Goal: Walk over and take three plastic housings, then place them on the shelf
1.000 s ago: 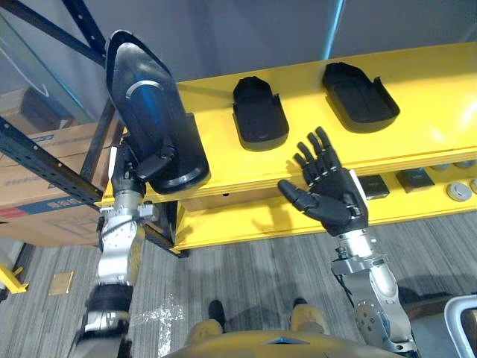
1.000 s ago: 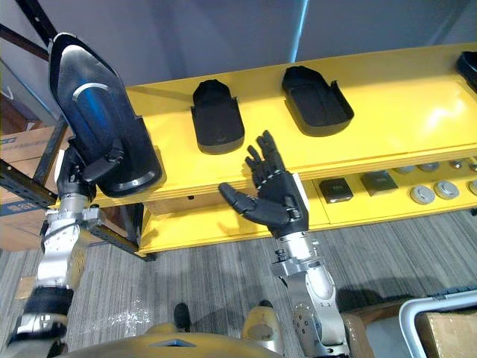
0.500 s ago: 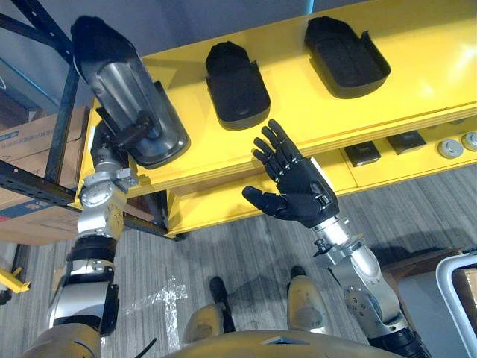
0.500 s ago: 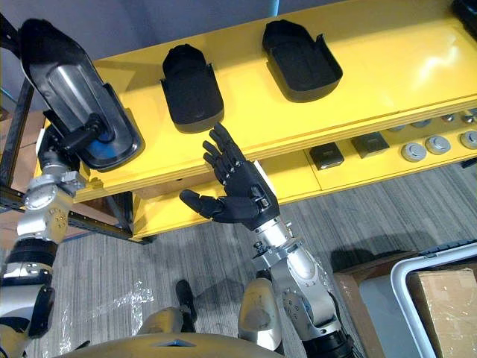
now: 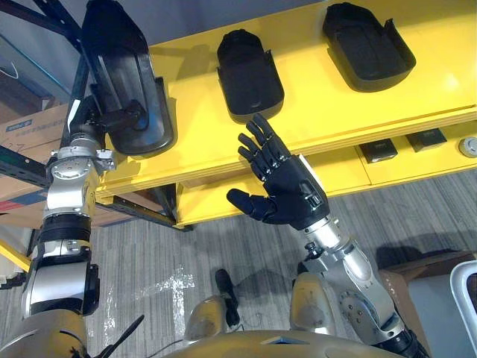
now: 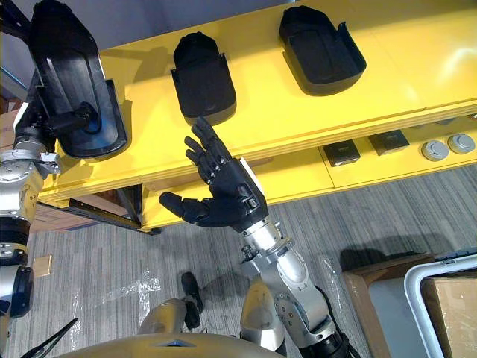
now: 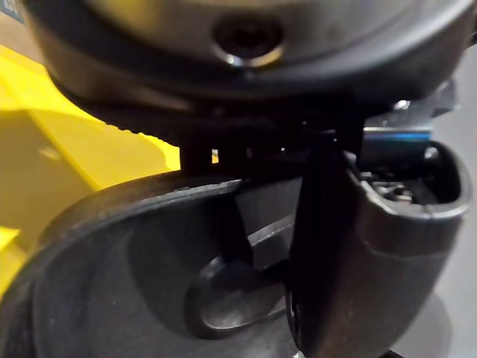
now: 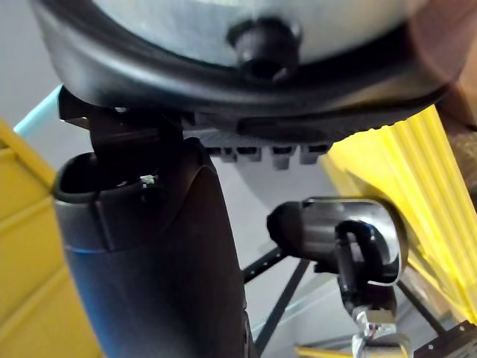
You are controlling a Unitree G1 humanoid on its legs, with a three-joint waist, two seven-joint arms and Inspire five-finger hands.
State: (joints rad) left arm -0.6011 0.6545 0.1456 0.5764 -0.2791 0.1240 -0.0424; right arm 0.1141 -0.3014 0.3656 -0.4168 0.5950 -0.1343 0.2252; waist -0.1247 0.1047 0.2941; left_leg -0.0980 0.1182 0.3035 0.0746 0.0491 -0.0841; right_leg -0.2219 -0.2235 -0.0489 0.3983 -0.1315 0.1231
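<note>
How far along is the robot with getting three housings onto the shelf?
Done: the middle housing and the right housing lie on the yellow shelf. In hand: the left hand grips the third housing at the shelf's left end. Left: set it down, release. The right hand is open.

housing (image 5: pixel 123 74) tipped flatter (hollow up), over shelf (image 5: pixel 320 97)

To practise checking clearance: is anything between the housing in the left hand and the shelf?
Nothing visible. The left hand holds the housing at the left end of the shelf; two other housings lie to its right.
</note>
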